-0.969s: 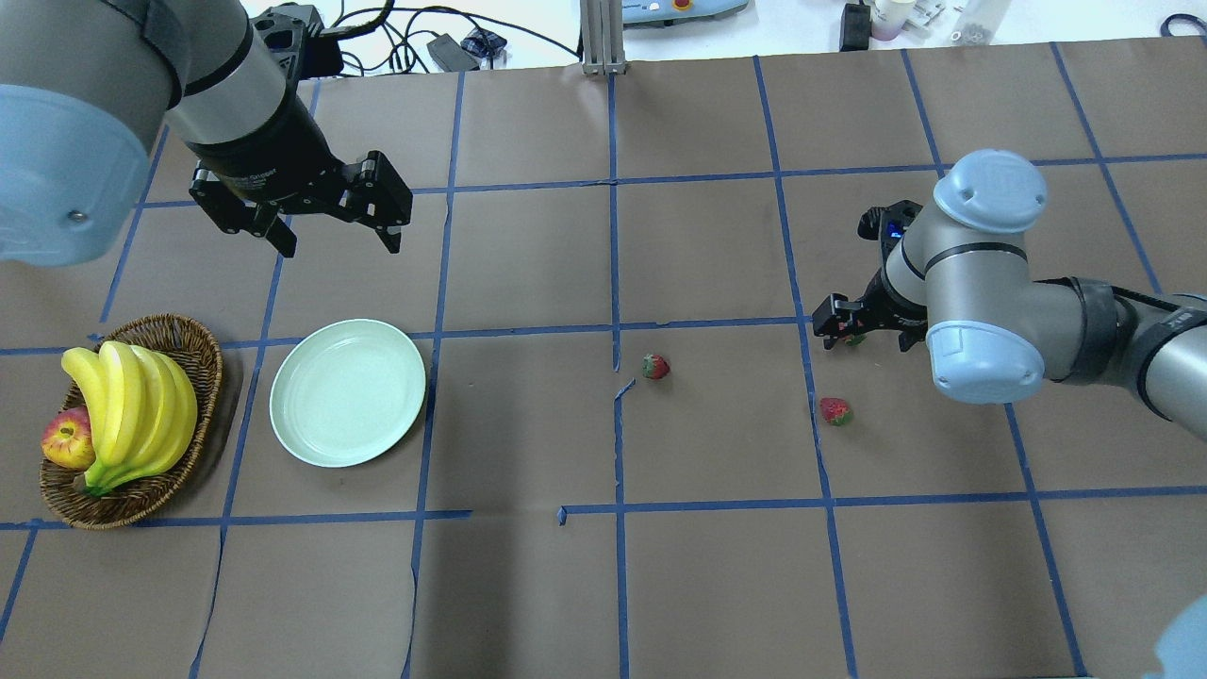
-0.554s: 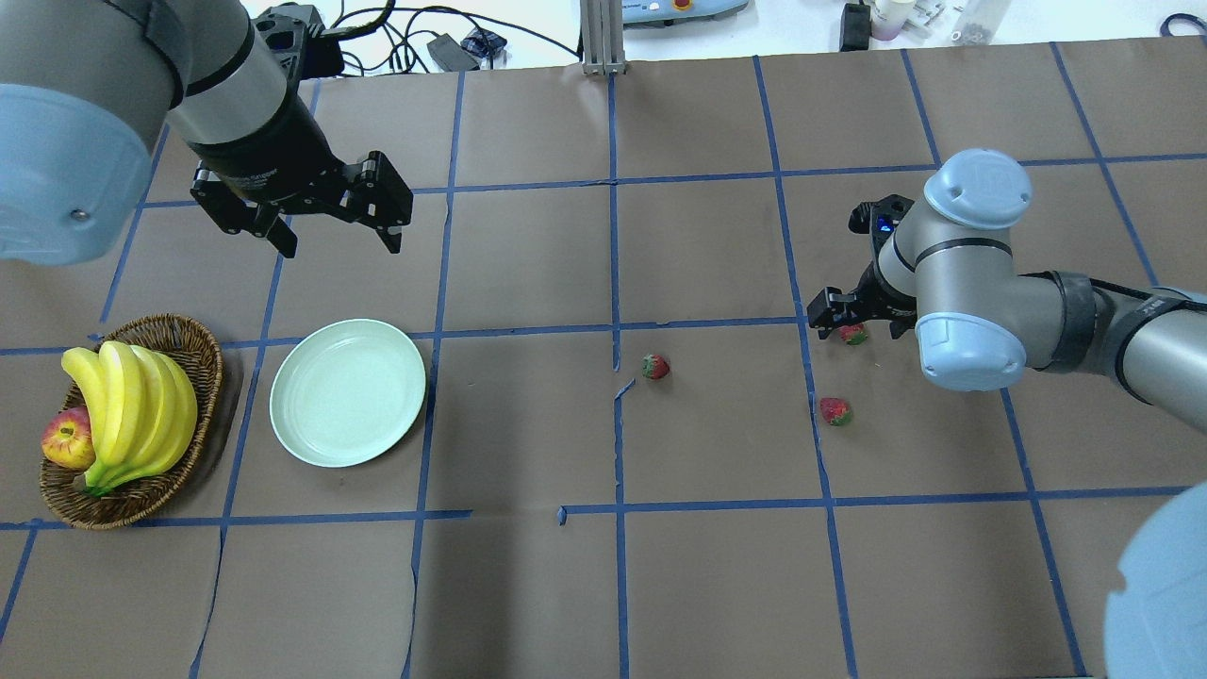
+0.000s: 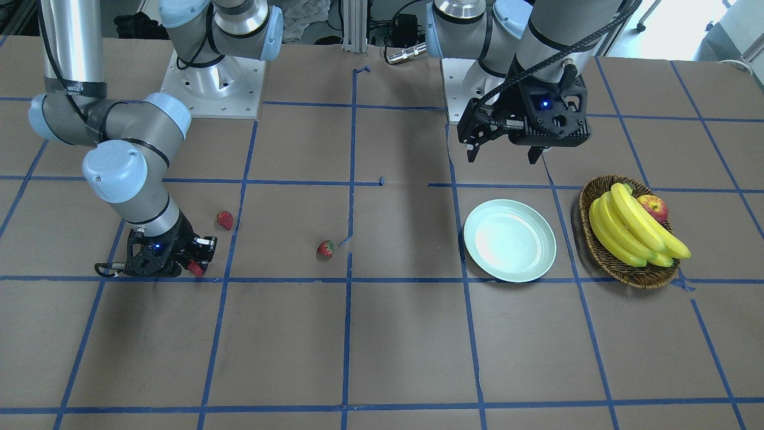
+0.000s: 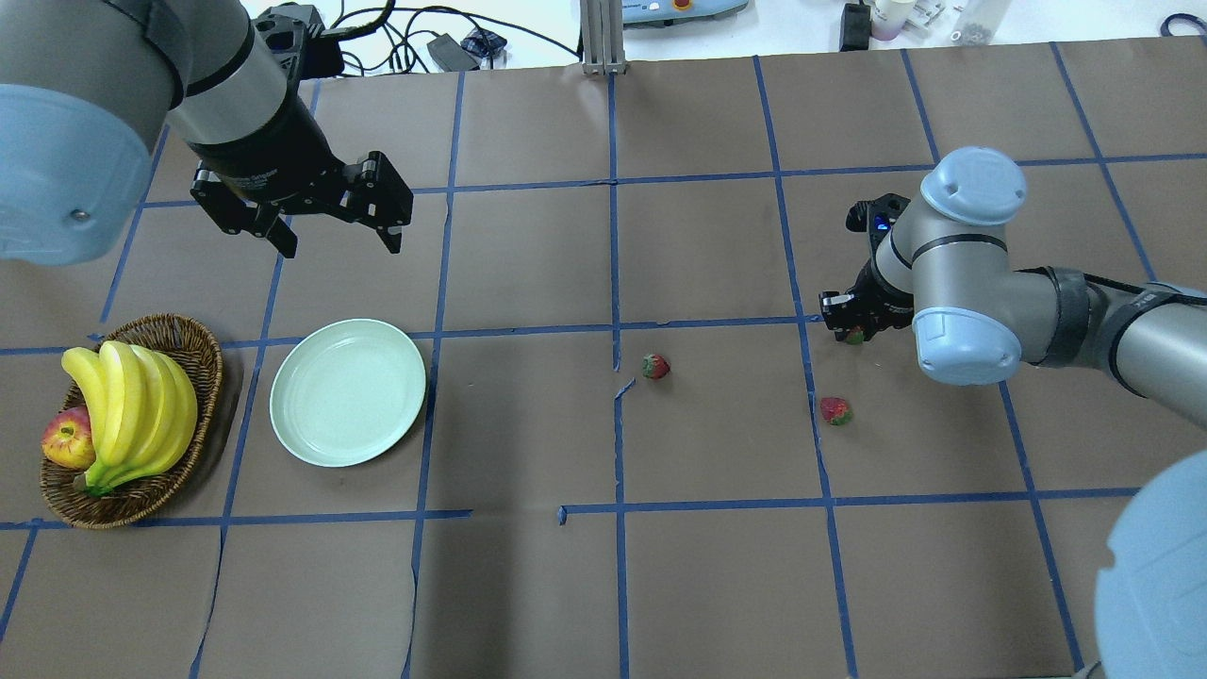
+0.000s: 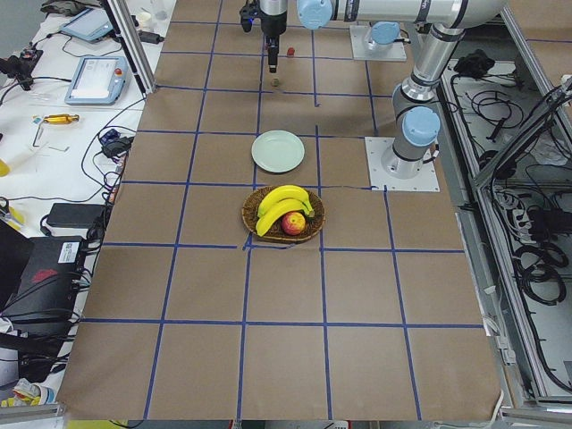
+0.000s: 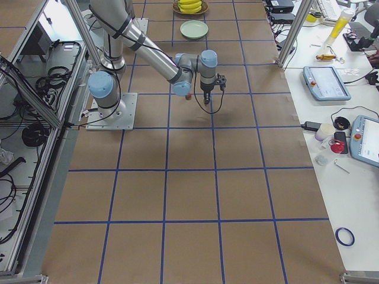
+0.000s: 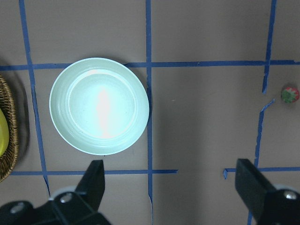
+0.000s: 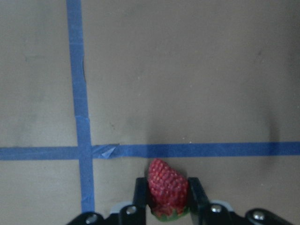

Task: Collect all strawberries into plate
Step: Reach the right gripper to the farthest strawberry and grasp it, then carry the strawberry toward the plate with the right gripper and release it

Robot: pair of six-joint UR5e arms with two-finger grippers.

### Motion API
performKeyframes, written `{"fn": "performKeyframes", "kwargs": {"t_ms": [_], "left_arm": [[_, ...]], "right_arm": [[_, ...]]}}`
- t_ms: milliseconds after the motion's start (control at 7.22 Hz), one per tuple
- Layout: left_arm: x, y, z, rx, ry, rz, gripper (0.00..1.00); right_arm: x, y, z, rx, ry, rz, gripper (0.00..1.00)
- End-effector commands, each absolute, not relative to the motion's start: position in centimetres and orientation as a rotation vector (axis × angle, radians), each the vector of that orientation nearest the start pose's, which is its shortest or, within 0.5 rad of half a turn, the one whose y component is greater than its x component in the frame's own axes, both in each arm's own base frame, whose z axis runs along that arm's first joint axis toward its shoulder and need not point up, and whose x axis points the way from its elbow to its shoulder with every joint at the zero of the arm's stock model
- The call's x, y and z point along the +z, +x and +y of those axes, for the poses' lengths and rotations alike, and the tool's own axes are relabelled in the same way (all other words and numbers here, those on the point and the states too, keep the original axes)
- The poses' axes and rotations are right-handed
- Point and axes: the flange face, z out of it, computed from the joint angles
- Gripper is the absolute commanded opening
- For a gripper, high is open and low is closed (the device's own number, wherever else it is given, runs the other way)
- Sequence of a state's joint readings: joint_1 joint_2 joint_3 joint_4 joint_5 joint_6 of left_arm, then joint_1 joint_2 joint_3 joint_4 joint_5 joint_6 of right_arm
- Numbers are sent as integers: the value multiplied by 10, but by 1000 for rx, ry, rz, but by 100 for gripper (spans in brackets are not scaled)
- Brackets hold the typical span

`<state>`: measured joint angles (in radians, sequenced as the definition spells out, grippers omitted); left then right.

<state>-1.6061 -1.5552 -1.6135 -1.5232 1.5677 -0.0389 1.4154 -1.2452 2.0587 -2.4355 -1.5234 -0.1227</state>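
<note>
My right gripper (image 4: 851,325) is low over the table and shut on a strawberry (image 8: 168,187). The wrist view shows its fingers (image 8: 140,192) pressed on both sides of the berry. The berry also shows in the front view (image 3: 196,269). A second strawberry (image 4: 656,366) lies near the table's middle, and a third (image 4: 834,410) lies just in front of the right gripper. The pale mint-green plate (image 4: 311,434) is empty, at the left. My left gripper (image 4: 339,240) is open and empty, hovering beyond the plate (image 7: 70,131).
A brown wicker basket (image 4: 206,351) with bananas (image 4: 132,401) and an apple (image 4: 66,440) stands left of the plate. Blue tape lines grid the brown table cover. Cables and small items lie beyond the far edge.
My right gripper's fingers have closed in on the strawberry between them, and the right arm has shifted slightly left. The left arm has not moved.
</note>
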Motion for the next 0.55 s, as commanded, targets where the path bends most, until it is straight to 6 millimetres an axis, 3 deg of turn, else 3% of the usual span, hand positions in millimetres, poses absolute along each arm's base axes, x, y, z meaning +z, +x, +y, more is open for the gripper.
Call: {"fn": "performKeyframes", "kwargs": {"t_ms": [0, 138, 415], "left_arm": [[482, -151, -481, -41, -2, 3145, 100], [482, -151, -481, -41, -2, 3145, 100], [482, -151, -481, -41, 0, 3145, 100]], "right_arm": [[218, 77, -552, -192, 198, 3043, 0], [229, 124, -548, -201, 227, 3026, 0], [238, 254, -508, -176, 357, 2976, 0]]}}
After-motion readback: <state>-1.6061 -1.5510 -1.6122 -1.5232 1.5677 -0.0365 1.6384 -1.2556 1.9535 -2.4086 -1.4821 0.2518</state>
